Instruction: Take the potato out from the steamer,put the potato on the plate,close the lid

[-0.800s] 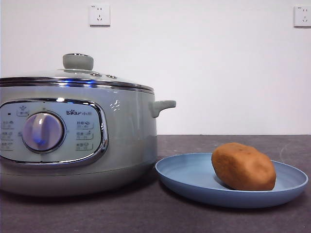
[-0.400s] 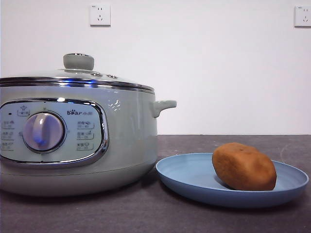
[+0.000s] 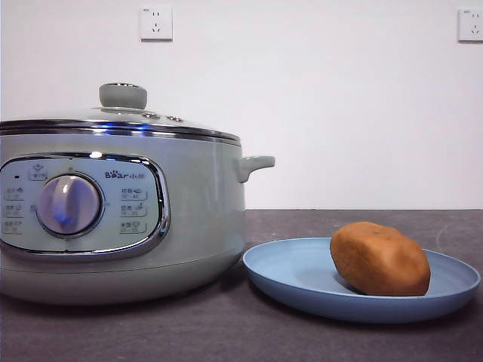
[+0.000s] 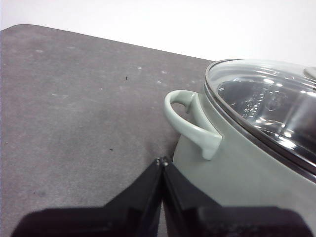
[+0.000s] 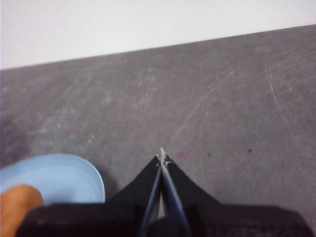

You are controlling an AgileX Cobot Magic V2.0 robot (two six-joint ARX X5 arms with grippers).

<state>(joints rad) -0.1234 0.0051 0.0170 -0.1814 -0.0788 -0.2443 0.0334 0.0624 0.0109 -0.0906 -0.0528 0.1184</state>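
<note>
The brown-orange potato (image 3: 379, 259) lies on the light-blue plate (image 3: 302, 275) at the right of the front view. The pale grey-green steamer (image 3: 204, 219) stands at the left with its glass lid (image 3: 121, 117) on, knob on top. My left gripper (image 4: 162, 161) is shut and empty, just off the steamer's side handle (image 4: 190, 121); the steamer wall (image 4: 242, 173) and the lid (image 4: 266, 103) show there too. My right gripper (image 5: 161, 154) is shut and empty over bare table beside the plate (image 5: 59, 177), with the potato's edge (image 5: 17, 200) showing. Neither gripper shows in the front view.
The dark grey tabletop (image 3: 249, 332) runs to a white wall with two sockets (image 3: 155, 23). The steamer's control panel and dial (image 3: 68, 205) face the front camera.
The picture has slid very slightly to the right. The steamer, lid, plate and potato stand as before.
</note>
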